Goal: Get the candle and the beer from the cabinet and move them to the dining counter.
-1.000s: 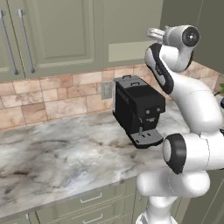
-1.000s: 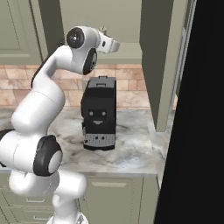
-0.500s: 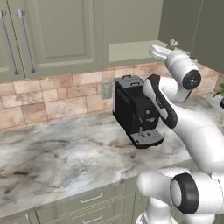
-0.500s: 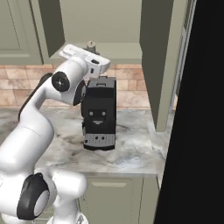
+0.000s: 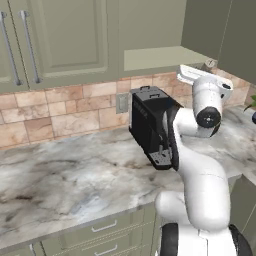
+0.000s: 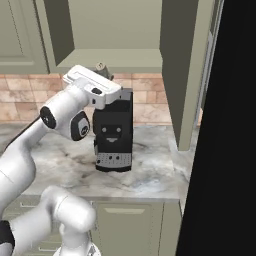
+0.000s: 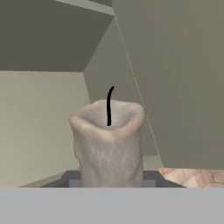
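Hand view: candle (image 7: 108, 142) upright between dark finger tips, black wick up — jaws closed on it. Right base view: gripper (image 6: 101, 67) raised above black coffee machine (image 6: 113, 131), just under sage-green cabinet (image 6: 115, 30).

From my seat the black coffee machine (image 6: 113, 131) blocks the worktop (image 5: 75, 180) just under the arm, the cabinet (image 5: 65, 40) underside and the tall side panel (image 6: 180, 70) hem the hand, while the worktop's left lies free.

Your two base views look forward from behind, sharing the coffee machine (image 5: 152, 125) (image 6: 113, 131); hand view sits close on the candle (image 7: 108, 142).
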